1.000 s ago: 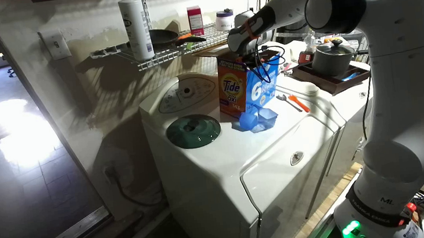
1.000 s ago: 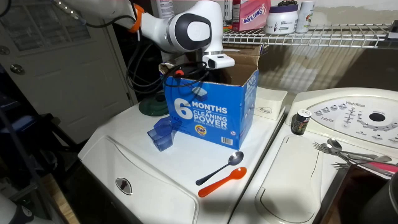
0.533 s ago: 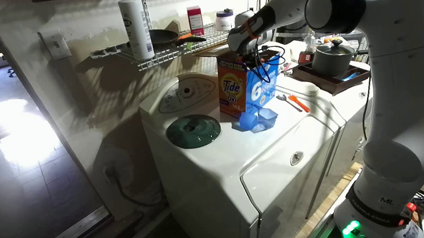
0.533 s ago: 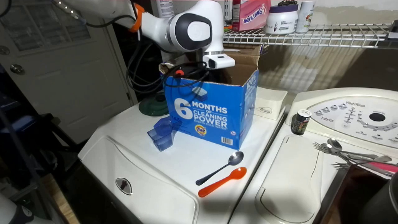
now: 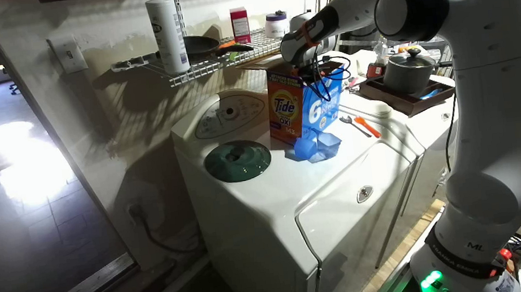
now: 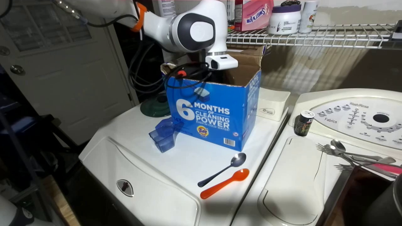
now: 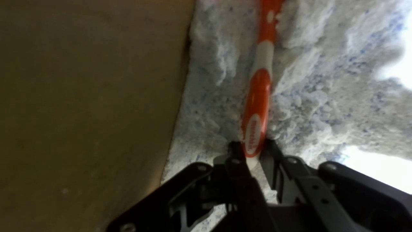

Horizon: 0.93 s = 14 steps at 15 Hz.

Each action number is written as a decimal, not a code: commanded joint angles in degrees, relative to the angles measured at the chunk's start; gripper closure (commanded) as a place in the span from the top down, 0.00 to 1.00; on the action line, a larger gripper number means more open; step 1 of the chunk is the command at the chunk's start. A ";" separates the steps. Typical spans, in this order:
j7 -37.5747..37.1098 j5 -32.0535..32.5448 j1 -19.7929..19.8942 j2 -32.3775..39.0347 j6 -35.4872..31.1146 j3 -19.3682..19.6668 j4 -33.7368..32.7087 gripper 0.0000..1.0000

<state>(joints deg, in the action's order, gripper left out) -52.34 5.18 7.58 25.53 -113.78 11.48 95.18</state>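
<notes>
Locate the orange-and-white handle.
In the wrist view, the handle is just right of middle, powder around it, cardboard wall to its left, lower end in the gripper.

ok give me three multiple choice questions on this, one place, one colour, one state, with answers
1. Where is the claw?
A) over the saucepan
B) inside the Tide Oxi box
C) on the wire shelf

2. What colour is the labelled handle it holds?
A) orange and white
B) all black
C) green

3. How is the box's top?
A) taped shut
B) crushed flat
C) open

1 B: the wrist view shows a cardboard wall beside it and powder beyond.
2 A: the wrist view shows both.
3 C: its brown inside shows in an exterior view.
</notes>
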 commanded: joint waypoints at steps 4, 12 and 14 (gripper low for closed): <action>-2.11 1.31 -0.33 1.15 -0.82 2.52 -2.65 0.05; -2.26 1.52 -0.32 0.16 -0.59 3.86 -5.61 0.05; -2.28 1.93 -0.34 -0.11 -0.26 4.11 -6.56 0.05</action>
<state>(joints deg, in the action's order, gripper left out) -53.29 5.70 7.49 25.44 -114.55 15.18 90.70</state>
